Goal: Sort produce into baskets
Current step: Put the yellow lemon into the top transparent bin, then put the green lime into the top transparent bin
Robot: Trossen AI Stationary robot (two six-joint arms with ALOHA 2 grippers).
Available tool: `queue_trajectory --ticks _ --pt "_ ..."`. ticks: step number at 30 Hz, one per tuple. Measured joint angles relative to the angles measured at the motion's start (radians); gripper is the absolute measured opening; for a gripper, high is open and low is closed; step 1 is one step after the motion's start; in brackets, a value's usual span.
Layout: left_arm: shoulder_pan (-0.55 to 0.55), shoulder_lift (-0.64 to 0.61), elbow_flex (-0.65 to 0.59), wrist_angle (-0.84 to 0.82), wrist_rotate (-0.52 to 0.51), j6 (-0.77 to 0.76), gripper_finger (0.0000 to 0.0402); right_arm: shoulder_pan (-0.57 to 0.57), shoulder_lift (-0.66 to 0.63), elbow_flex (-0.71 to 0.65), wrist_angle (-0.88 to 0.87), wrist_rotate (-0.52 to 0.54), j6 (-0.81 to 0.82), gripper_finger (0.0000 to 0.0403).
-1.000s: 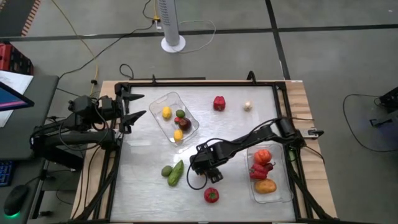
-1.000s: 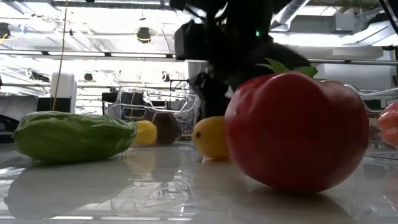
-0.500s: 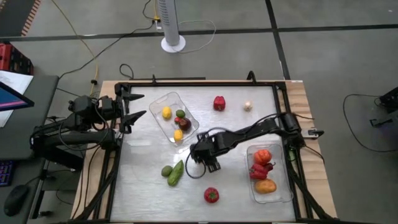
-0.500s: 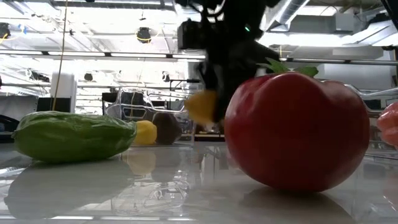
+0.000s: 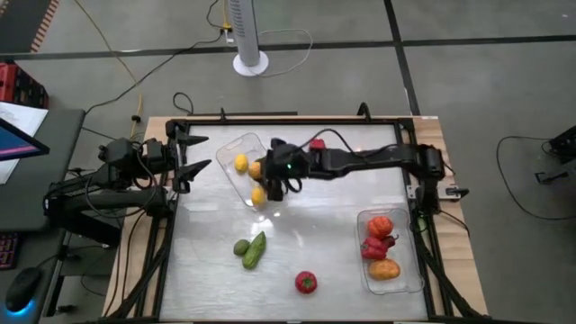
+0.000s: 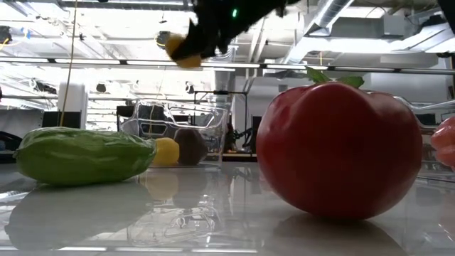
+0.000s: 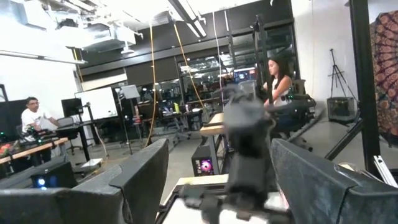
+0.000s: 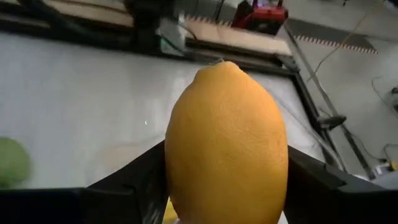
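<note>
The right pincer point(image 5: 263, 171) is clamped on an orange and hangs over the left basket point(image 5: 236, 144), the clear tray that holds two yellow fruits already. From the level view the orange point(image 6: 182, 50) rides well above the counter point(image 5: 333, 234), so the step in hand looks like carrying it to this basket and letting it go.

To do that well, I would bring the pincer down until the orange is just above a bare patch of the basket floor, clear of the yellow fruit point(image 5: 241, 163) inside, and only then part the fingers. An orange is round and will roll; dropped from this height it could bounce over the low wall.

The orange sits squarely between the two fingers, filling the gap and sticking out ahead of the tips.

The left pincer point(image 5: 200, 153) waits just beside the basket, off its outer edge, with its fingers apart and nothing in them.
</note>
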Motion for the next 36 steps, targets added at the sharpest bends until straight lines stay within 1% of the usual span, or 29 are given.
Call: queue_trajectory --ticks 3,5,8,10,11,14,16,18,19,21,22,23,24,26,27,29,32,34,36 --pt "0.000 0.000 0.000 -0.002 0.000 0.004 0.0270 -0.030 0.036 -0.002 -0.008 -0.077 0.011 0.0287" --pt "0.000 0.000 0.000 -0.003 0.000 0.009 0.0270 -0.037 0.040 -0.005 -0.036 -0.103 0.023 0.0303" --pt "0.000 0.000 0.000 -0.004 0.000 0.006 0.0270 -0.039 0.036 -0.002 -0.036 -0.106 0.030 0.0336" --pt "0.000 0.000 0.000 -0.013 0.000 -0.014 0.0270 -0.039 0.016 -0.002 -0.082 -0.105 0.031 0.0358" --pt "0.000 0.000 0.000 -0.027 0.000 -0.025 0.0270 -0.037 0.002 0.002 -0.140 -0.094 0.036 0.0367" --pt "0.000 0.014 0.000 -0.082 -0.023 -0.036 0.0270 -0.024 -0.055 0.005 -0.282 0.038 0.049 0.0376" --pt "-0.001 0.046 0.004 -0.105 -0.053 -0.036 0.0270 -0.012 -0.105 -0.045 -0.292 0.093 0.054 0.0371" --pt "-0.014 0.113 0.026 -0.126 -0.048 -0.037 0.0270 0.004 -0.159 -0.137 -0.237 0.129 0.049 0.0359" --pt "-0.031 0.156 0.043 -0.125 -0.024 -0.037 0.0270 0.010 -0.193 -0.193 -0.203 0.148 0.045 0.0351" --pt "-0.084 0.250 0.078 -0.127 0.030 -0.038 0.0270 0.021 -0.272 -0.306 -0.133 0.186 0.023 0.0335" --pt "-0.116 0.304 0.100 -0.128 0.030 -0.038 0.0270 0.020 -0.320 -0.359 -0.082 0.205 0.007 0.0327" --pt "-0.147 0.354 0.119 -0.127 0.006 -0.039 0.0270 0.016 -0.368 -0.404 -0.044 0.229 -0.006 0.0320" --pt "-0.183 0.402 0.133 -0.147 -0.039 -0.046 0.0270 0.011 -0.412 -0.443 -0.005 0.256 -0.027 0.0314" --pt "-0.252 0.498 0.164 -0.241 -0.150 -0.061 0.0270 0.001 -0.503 -0.501 0.067 0.286 -0.068 0.0305" --pt "-0.283 0.546 0.180 -0.290 -0.190 -0.074 0.0270 -0.004 -0.544 -0.523 0.098 0.296 -0.088 0.0302" --pt "-0.342 0.625 0.212 -0.409 -0.220 -0.139 0.0270 -0.013 -0.626 -0.545 0.150 0.296 -0.115 0.0300" --pt "-0.417 0.719 0.288 -0.559 -0.200 -0.288 0.0270 -0.023 -0.728 -0.558 0.196 0.291 -0.134 0.0300" --pt "-0.468 0.754 0.348 -0.655 -0.203 -0.391 0.0270 -0.030 -0.774 -0.558 0.205 0.289 -0.141 0.0300" --pt "-0.525 0.779 0.400 -0.693 -0.224 -0.457 0.0270 -0.030 -0.807 -0.559 0.203 0.282 -0.134 0.0300"
